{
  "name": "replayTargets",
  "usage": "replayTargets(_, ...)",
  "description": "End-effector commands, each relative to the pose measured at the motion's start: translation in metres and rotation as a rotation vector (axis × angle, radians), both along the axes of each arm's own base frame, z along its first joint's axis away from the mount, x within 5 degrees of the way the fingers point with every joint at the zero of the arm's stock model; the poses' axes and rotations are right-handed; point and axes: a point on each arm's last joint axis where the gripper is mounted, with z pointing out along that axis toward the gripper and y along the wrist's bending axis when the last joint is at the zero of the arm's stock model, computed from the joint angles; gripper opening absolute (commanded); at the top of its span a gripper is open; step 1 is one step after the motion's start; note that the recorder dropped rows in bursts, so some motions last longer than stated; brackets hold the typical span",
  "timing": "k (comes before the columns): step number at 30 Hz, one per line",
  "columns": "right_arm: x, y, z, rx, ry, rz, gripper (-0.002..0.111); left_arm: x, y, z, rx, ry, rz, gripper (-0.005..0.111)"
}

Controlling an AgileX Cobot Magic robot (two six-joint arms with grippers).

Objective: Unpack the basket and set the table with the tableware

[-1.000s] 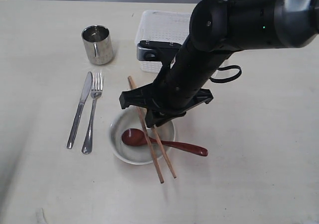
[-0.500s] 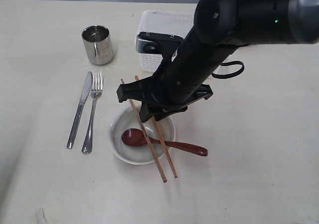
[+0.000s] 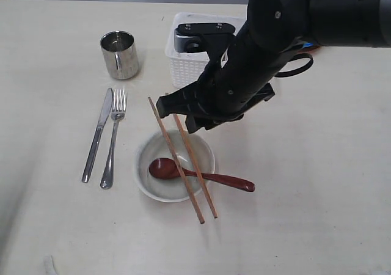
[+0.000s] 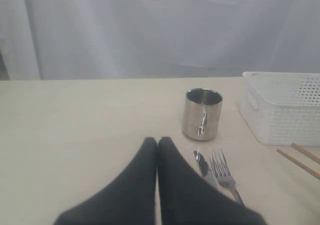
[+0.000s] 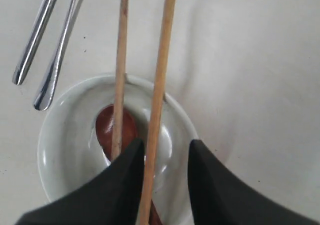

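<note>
Two wooden chopsticks [image 3: 175,159] lie side by side across the white bowl [image 3: 144,180], their near ends on the table [image 3: 317,183]. A red-brown spoon [image 3: 226,180] rests in the bowl with its handle over the rim. My right gripper [image 3: 195,125] hovers above the chopsticks' far ends, between bowl and white basket [image 3: 189,36]. Seen from the right wrist, the right gripper [image 5: 166,144] is open above the bowl [image 5: 60,135], and one chopstick [image 5: 160,75] runs below the gap. The left gripper [image 4: 157,141] is shut and empty, well away from the steel cup [image 4: 202,114].
A steel cup [image 3: 120,55] stands left of the basket. The knife [image 3: 98,134] and fork [image 3: 113,140] lie parallel, left of the bowl. The right arm's black body hides part of the basket, so its contents cannot be made out.
The right gripper opened and let go of the chopsticks, which settled parallel across the bowl. The arm then rose and drew back toward the basket.
</note>
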Motion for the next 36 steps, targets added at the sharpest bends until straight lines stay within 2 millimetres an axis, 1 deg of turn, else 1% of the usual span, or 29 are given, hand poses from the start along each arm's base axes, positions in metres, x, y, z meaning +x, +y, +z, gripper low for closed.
replayTargets(1, -0.001, -0.001, -0.001, -0.034, -0.004, 0.001, 0.03, 0.0, 0.0, 0.0, -0.012, -0.01, -0.002, 0.0)
replayTargets(5, -0.009, 0.006, -0.011, -0.067, 0.035, 0.039, 0.03, 0.0, 0.0, 0.0, -0.012, -0.01, -0.002, 0.0)
replayTargets(7, -0.014, 0.014, -0.014, -0.066, 0.034, 0.063, 0.03, 0.0, 0.0, 0.0, -0.012, -0.01, -0.002, 0.0)
replayTargets(10, -0.018, 0.023, -0.012, -0.014, 0.019, 0.056, 0.03, 0.0, 0.0, 0.0, -0.012, -0.01, -0.002, 0.0)
replayTargets(12, -0.017, 0.024, -0.011, -0.002, 0.01, 0.05, 0.031, 0.0, 0.0, 0.0, -0.012, -0.01, -0.002, 0.0)
replayTargets(14, -0.015, 0.022, -0.011, -0.004, 0.006, 0.046, 0.036, 0.0, 0.0, 0.0, -0.012, -0.01, -0.002, 0.0)
replayTargets(17, -0.015, 0.022, -0.013, -0.004, 0.011, 0.043, 0.048, 0.0, 0.0, 0.0, -0.012, -0.01, -0.002, 0.0)
replayTargets(20, -0.015, 0.022, -0.015, -0.014, 0.026, 0.045, 0.054, 0.0, 0.0, 0.0, -0.012, -0.01, -0.002, 0.0)
replayTargets(27, -0.018, 0.027, -0.025, 0.007, 0.09, 0.051, 0.054, 0.0, 0.0, 0.0, -0.012, -0.01, -0.002, 0.0)
replayTargets(31, -0.017, 0.029, -0.035, -0.013, 0.109, 0.057, 0.054, 0.0, 0.0, 0.0, -0.012, -0.01, -0.002, 0.0)
replayTargets(36, -0.017, 0.03, -0.036, -0.004, 0.111, 0.065, 0.054, 0.0, 0.0, 0.0, -0.012, -0.01, -0.002, 0.0)
